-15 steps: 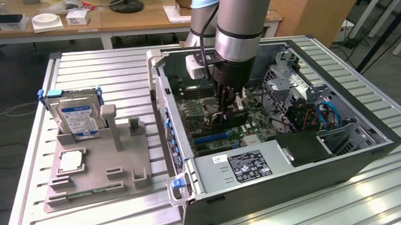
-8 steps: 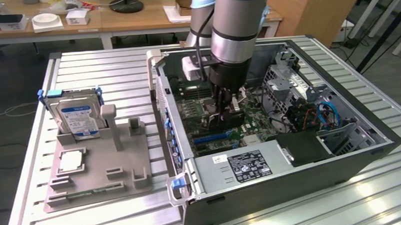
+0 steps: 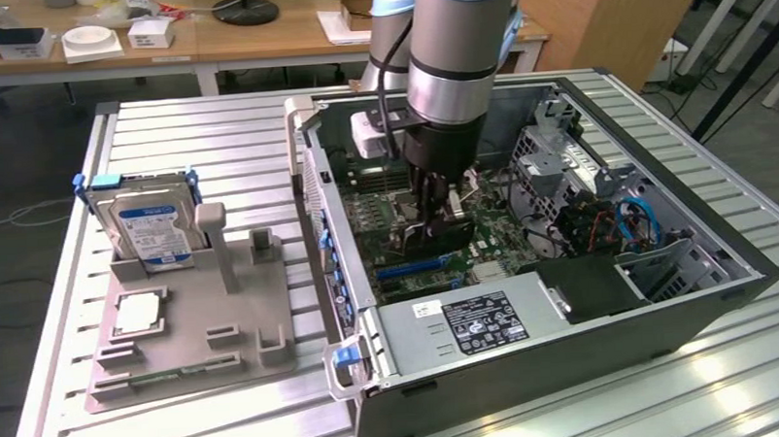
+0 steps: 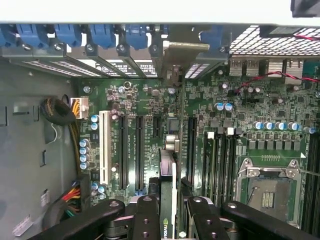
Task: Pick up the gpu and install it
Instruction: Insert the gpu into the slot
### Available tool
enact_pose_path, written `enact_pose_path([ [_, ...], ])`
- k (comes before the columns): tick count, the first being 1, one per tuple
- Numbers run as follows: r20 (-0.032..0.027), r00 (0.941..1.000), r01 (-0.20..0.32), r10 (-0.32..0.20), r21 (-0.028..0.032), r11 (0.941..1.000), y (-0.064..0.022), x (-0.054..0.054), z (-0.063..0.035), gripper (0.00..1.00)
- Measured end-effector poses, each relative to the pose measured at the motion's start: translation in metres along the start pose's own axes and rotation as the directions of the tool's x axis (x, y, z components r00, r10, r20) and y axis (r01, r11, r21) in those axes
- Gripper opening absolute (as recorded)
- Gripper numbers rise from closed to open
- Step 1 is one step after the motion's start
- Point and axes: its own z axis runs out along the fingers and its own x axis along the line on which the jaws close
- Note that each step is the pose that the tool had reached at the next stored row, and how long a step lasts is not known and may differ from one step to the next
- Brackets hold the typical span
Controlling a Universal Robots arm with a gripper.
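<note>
Gripping the gpu (image 3: 440, 241) edge-on, my gripper (image 3: 442, 209) reaches down inside the open computer case (image 3: 563, 353), which lies on the bench (image 3: 192, 128) towards the edge on the exterior view's right. My fingers are drawn in narrow, clamped on both faces of the thin card. The card stands upright over the motherboard (image 3: 501, 239), near the case wall that faces the middle of the bench.

From the exterior view I take in what lies outside the case: a grey fixture tray (image 3: 200, 371) by the bench edge on that view's left, with a hard drive (image 3: 150, 227) propped upright at its far end, and the labelled power supply (image 3: 478, 322) in the case's near corner.

The wrist view gives me the close detail. The gpu (image 4: 167, 170) runs between my fingers (image 4: 147, 215), parallel to the long black expansion slots (image 4: 123, 150) and the white slot (image 4: 104, 147). The processor socket (image 4: 267, 187) sits off to one side, and blue clips (image 4: 100, 35) line the slot wall. Whether the card's lower edge touches the board, I cannot tell.
</note>
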Motion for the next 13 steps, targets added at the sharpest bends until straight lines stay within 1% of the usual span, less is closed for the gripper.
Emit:
enact_pose_path([
  [2, 0.0004, 1.0, 0.0, 0.0, 0.0006, 1.0, 0.0001, -0.0001, 0.0009, 0.26],
  [5, 0.0002, 1.0, 0.0, 0.0, 0.0036, 1.0, 0.0005, -0.0002, 0.0023, 0.26],
  [10, 0.0003, 1.0, 0.0, 0.0, 0.0052, 1.0, 0.0036, -0.0002, 0.0028, 0.26],
  [13, 0.0001, 1.0, 0.0, 0.0, 0.0048, 1.0, 0.0039, -0.0002, 0.003, 0.26],
])
